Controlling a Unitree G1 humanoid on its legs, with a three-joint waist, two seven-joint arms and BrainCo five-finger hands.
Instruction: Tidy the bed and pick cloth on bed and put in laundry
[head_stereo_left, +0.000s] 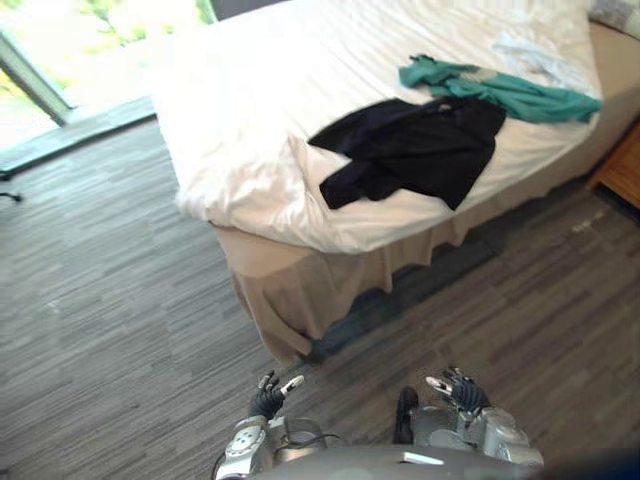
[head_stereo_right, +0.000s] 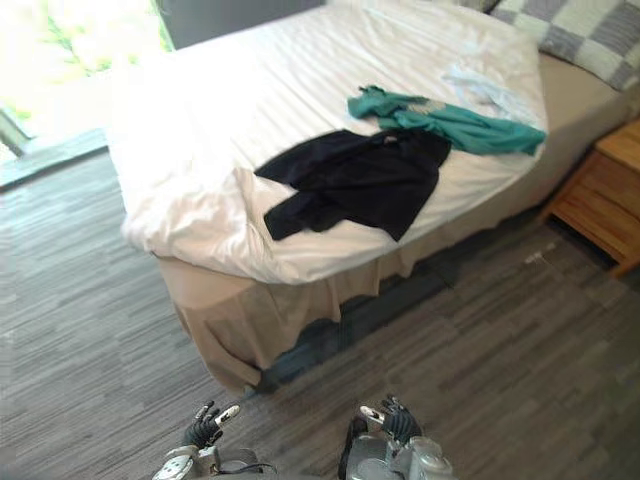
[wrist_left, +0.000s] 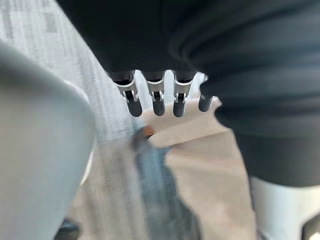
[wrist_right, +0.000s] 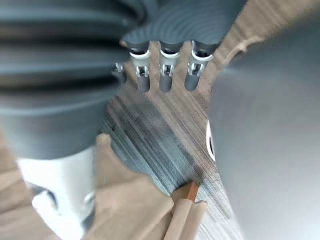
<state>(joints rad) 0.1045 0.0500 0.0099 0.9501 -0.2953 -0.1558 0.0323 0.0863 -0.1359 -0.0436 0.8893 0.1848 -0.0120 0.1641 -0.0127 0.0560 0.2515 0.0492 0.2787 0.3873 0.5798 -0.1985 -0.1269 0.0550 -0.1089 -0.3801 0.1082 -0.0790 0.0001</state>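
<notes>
1. On the white bed three cloths are laid out: a black garment near the edge, a teal garment touching its far side, and a pale cloth just beyond the teal one.
2. Low over the carpeted floor, well apart from the bed, the left hand and the right hand are held. In both wrist views the fingers are seen loosely straight and nothing is held.
3. The step in hand is judged to be the approach. The bed should be closed in on squarely at the side where the black garment lies, so that it is reached without leaning.
4. The black garment is best taken first — gathered at its bunched middle, not by a sleeve — so that nothing trails and the teal one is not dragged along.
5. Counted: one bed, three cloths, one checked pillow, one wooden bedside cabinet, two hands.
</notes>
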